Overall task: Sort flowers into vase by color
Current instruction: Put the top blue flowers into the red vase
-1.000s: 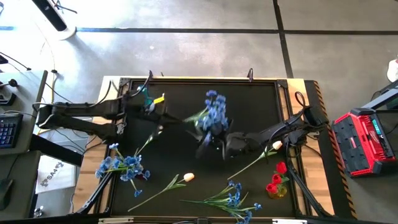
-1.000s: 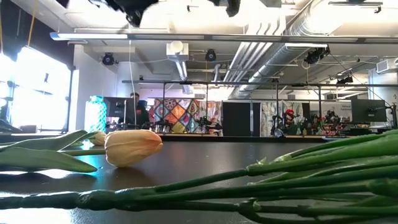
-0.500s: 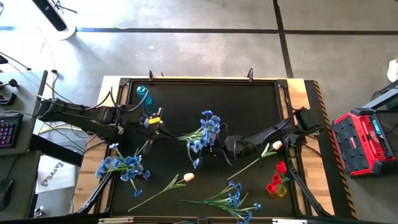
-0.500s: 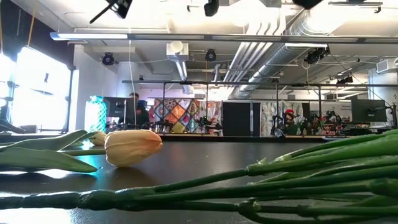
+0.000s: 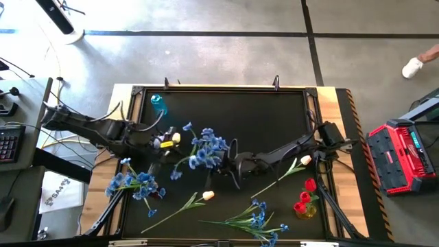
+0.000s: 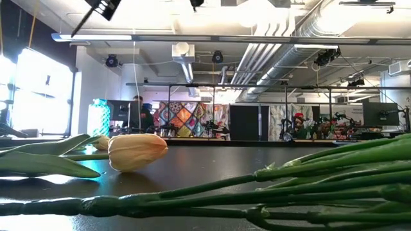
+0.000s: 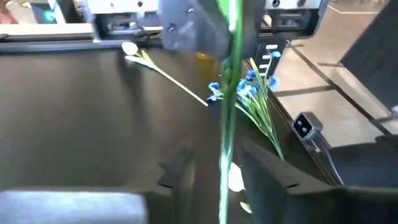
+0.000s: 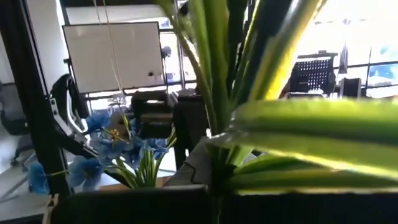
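Handover of a blue spray (image 5: pixel 204 145) above mid-table.
The right gripper (image 5: pixel 235 167) is clamping its stems; the left gripper (image 5: pixel 163 142), fingers parting, should be clearing sideways before any carry to the vase.

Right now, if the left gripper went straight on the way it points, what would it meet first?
Probably the blue spray, whose stem passes between the left gripper's open fingers; beyond it the right gripper, shut on that spray.
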You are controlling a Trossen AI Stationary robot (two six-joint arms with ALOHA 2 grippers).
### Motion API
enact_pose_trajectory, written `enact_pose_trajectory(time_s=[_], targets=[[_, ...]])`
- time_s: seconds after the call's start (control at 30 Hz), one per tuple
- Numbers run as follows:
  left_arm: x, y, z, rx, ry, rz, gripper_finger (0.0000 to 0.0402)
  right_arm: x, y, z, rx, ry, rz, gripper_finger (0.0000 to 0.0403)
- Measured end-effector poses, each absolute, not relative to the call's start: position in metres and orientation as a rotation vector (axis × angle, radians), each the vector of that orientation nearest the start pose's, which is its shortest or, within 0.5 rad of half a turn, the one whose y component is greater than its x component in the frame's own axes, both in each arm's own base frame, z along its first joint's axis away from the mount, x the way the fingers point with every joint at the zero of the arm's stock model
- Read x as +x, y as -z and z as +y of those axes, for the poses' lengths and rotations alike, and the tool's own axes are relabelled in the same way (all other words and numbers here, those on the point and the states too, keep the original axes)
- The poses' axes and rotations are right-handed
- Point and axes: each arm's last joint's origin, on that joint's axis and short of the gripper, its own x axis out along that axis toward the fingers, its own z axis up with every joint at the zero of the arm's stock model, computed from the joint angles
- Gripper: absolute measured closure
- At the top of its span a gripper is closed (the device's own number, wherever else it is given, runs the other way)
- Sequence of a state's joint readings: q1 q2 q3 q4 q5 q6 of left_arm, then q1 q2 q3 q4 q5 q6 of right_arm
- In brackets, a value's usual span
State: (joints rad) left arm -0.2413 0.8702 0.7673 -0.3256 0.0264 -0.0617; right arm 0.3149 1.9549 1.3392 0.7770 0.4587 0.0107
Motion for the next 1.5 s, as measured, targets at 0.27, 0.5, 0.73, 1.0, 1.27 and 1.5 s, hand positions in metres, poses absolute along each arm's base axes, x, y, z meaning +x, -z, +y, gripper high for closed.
enact_pose_trajectory(time_s=[0.27,0.5,0.73,1.0,1.27,1.5], targets=[[0.124,-0.318,-0.036,-0.099,0.208,0.376,0.021,0.439,-0.277,0.117,0.119,0.139,-0.039,0.04],[0.089,-0.314,-0.034,-0.201,0.266,0.447,0.0204,0.444,-0.276,0.102,0.16,0.069,-0.014,0.0402],[0.08,-0.299,-0.039,-0.187,0.304,0.641,0.0204,0.445,-0.275,0.098,0.157,0.066,0.001,0.0402],[0.072,-0.285,-0.039,-0.097,0.287,0.806,0.0204,0.445,-0.274,0.098,0.152,0.064,0.015,0.0402],[0.056,-0.272,-0.026,-0.029,0.104,0.986,0.0204,0.445,-0.273,0.098,0.159,0.073,0.026,0.0403],[0.053,-0.27,-0.028,-0.146,0.151,1.053,0.0189,0.445,-0.27,0.098,0.161,0.075,0.047,0.0403]])
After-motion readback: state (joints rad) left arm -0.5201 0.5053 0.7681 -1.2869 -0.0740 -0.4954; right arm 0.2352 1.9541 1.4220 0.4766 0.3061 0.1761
